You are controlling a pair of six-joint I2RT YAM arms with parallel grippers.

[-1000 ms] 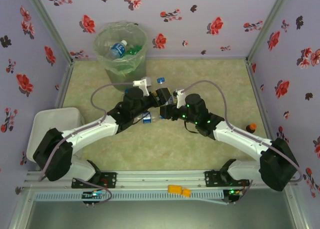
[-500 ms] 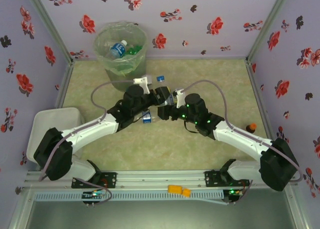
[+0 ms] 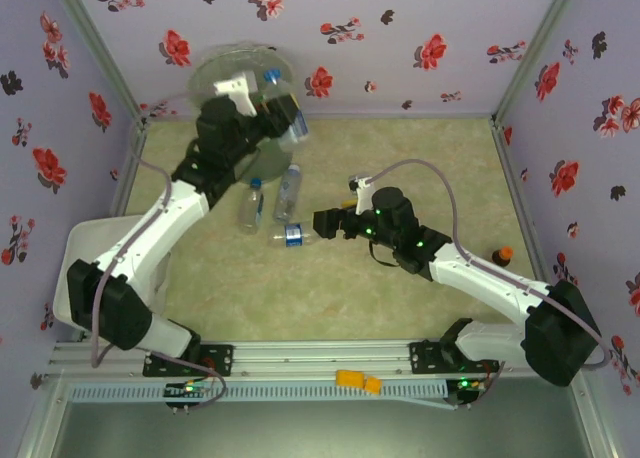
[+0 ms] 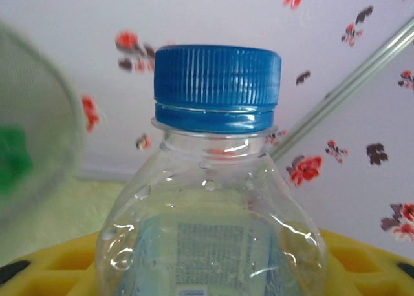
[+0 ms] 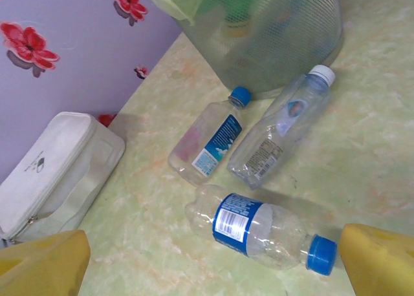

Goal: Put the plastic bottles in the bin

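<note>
Top external: left hand (image 3: 283, 110) is up at the rim of the bin (image 3: 212, 68), clamped on the held bottle (image 3: 271, 76), cap end pointing away from the arm. Right hand (image 3: 322, 223) sits low over the desk (image 3: 430, 158) with its fingers spread wide and nothing in them. Three more bottles lie flat just ahead of it, between it and the bin.

Left wrist: the held bottle (image 4: 213, 231) stands up out of the yellow fingers (image 4: 45, 267), gripped around the middle of the barrel with the neck and blue cap free. The bin (image 4: 26, 134) is a blur off to the hand's left. The bottle looks empty, with only droplets inside, so I'd call it very light. Its thin wall will likely dent under squeeze.

Right wrist: the nearest bottle (image 5: 262, 228) lies crosswise just ahead of the open fingers (image 5: 381, 264), blue cap toward the right finger. Beyond it lie a blue-cap bottle (image 5: 210, 144) and a white-cap bottle (image 5: 281, 128), side by side and up against the foot of the bin (image 5: 284, 31).

All three look empty, smooth and round, so they'll probably roll or skid if nudged. Best hold is across the labelled mid-barrel: it's the stiffest and least slick part. Avoid the taper and neck, and go easy on closing force. A drop shouldn't break them.
</note>
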